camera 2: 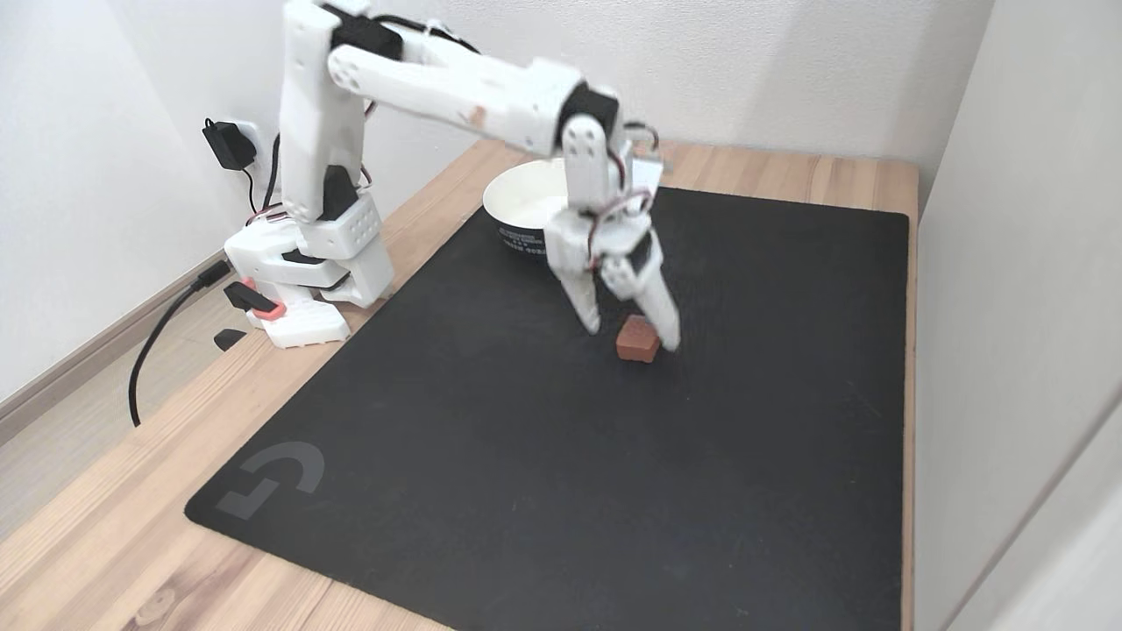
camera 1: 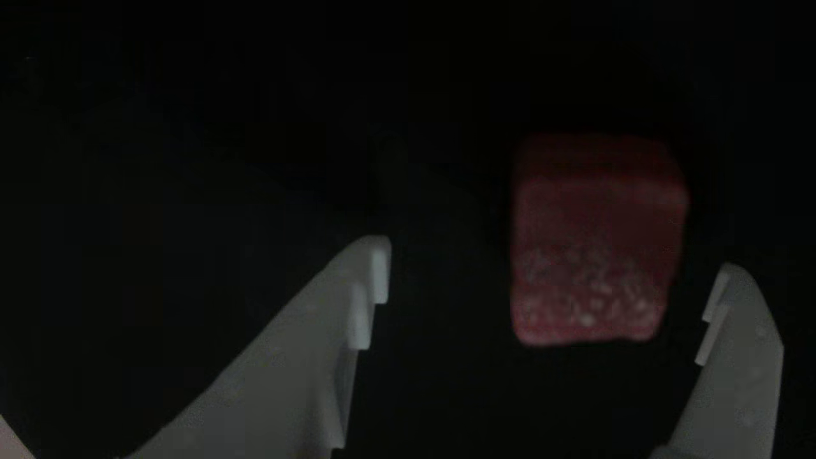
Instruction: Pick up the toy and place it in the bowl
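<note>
Near the middle of the black mat (camera 2: 526, 456), somewhat toward its far edge, we see the toy (camera 2: 637, 339) resting flat on the dark surface, and our gripper (camera 2: 633, 337) stands over it with its jaws spread wide and holding nothing. The fixed view shows one finger down on each side of the block, which we judge to be the setup for closing on it. The other view puts the toy (camera 1: 596, 239) much nearer the right finger (camera 1: 739, 357) than the left finger (camera 1: 319, 357), not touching either, so the grip looks off-centre. The bowl (camera 2: 526, 206) waits just behind the arm (camera 2: 456, 83) at the mat's far edge, a short carry away. The block is close to square; in the other view its slightly longer side runs away from the camera, roughly along the fingers, flat faces toward the jaws.
</note>
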Available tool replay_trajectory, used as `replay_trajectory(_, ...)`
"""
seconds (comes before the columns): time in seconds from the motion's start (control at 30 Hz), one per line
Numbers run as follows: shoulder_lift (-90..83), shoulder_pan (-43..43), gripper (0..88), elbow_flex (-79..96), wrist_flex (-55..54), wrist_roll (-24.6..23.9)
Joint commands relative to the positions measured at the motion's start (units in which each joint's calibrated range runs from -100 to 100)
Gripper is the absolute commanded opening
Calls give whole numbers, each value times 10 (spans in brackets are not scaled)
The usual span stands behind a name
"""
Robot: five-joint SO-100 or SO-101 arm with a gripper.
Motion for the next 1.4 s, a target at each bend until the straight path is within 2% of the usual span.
replay_trajectory(0.0, 19, 6, 345, -24, -32, 4)
replay_trajectory(0.3, 47, 6, 323, -24, -47, 5)
replay_trajectory(0.4, 47, 6, 202, -24, -58, 5)
replay_trajectory(0.43, 47, 6, 102, -24, -58, 5)
replay_trajectory(0.5, 47, 6, 15, -24, -58, 5)
replay_trajectory(0.87, 27, 4, 24, -23, -39, 6)
replay_trajectory(1.03, -72, -14, 23, -14, -9, 10)
replay_trajectory(1.07, -108, -30, 23, -11, -8, 34)
replay_trajectory(1.13, -144, -53, 23, 6, -6, 49)
replay_trajectory(1.33, -262, -151, 23, 136, -57, 54)
replay_trajectory(1.37, -302, -189, 23, 184, -79, 54)
